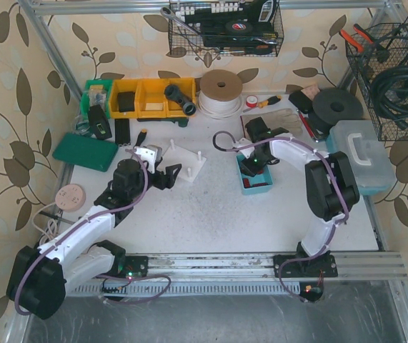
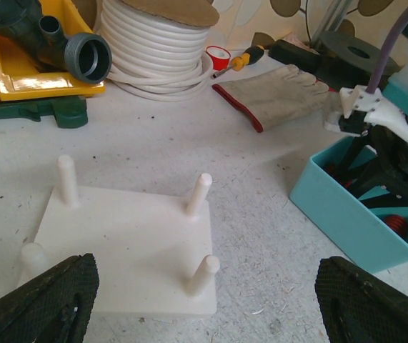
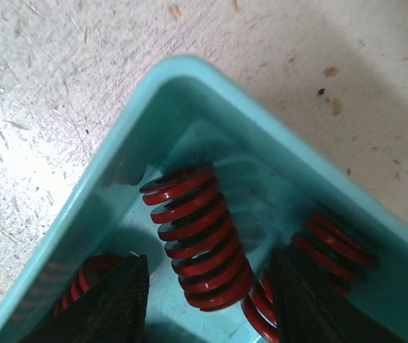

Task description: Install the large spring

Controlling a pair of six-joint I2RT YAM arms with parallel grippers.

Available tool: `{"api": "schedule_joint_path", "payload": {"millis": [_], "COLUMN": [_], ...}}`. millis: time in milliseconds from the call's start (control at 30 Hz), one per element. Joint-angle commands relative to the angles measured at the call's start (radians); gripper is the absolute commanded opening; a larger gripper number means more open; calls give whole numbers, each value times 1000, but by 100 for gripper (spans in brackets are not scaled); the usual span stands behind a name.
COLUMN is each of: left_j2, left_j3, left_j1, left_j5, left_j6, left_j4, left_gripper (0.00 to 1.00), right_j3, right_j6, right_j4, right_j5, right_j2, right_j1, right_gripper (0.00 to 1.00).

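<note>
A large red coil spring (image 3: pixel 196 236) stands tilted inside the teal bin (image 3: pixel 189 93), with other red springs (image 3: pixel 336 246) lying beside it. My right gripper (image 3: pixel 211 300) reaches down into that bin (image 1: pixel 250 187). Its jaws are open on either side of the spring's lower end, and a gap shows on the left side. The white peg board (image 2: pixel 125 243) with several upright pegs lies on the table just ahead of my left gripper (image 2: pixel 211 314), which is wide open and holds nothing. In the top view the left gripper (image 1: pixel 168 175) sits beside the board (image 1: pixel 187 163).
Yellow bins (image 1: pixel 143 98) with a grey pipe fitting (image 2: pixel 82 53) stand at the back, next to a white cable reel (image 1: pixel 221 91). A work glove (image 2: pixel 275 93), a screwdriver (image 1: pixel 264 102), a green case (image 1: pixel 86 151) and a grey toolbox (image 1: pixel 361 153) also lie on the table. Wire baskets (image 1: pixel 393 78) hang above.
</note>
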Motion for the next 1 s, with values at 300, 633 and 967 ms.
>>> {"api": "schedule_joint_path", "payload": {"millis": [300,633,967], "left_j2": [-40,-42,-58], "left_j3": [1,11,8], "left_j1": [-17,-20,-25], "left_j5": [-14,-9,-24], "left_j6": [27,29,36], "left_j4": [16,2,-7], "left_gripper": [86,86,86], "right_j3": [34,42,95], "right_j6": [17,5,-3], "right_j4": [49,27,-18], "right_j5": [62,39,61], "right_j2": [91,117,145], "right_j1": [5,1,2], "right_gripper": [49,47,27]}}
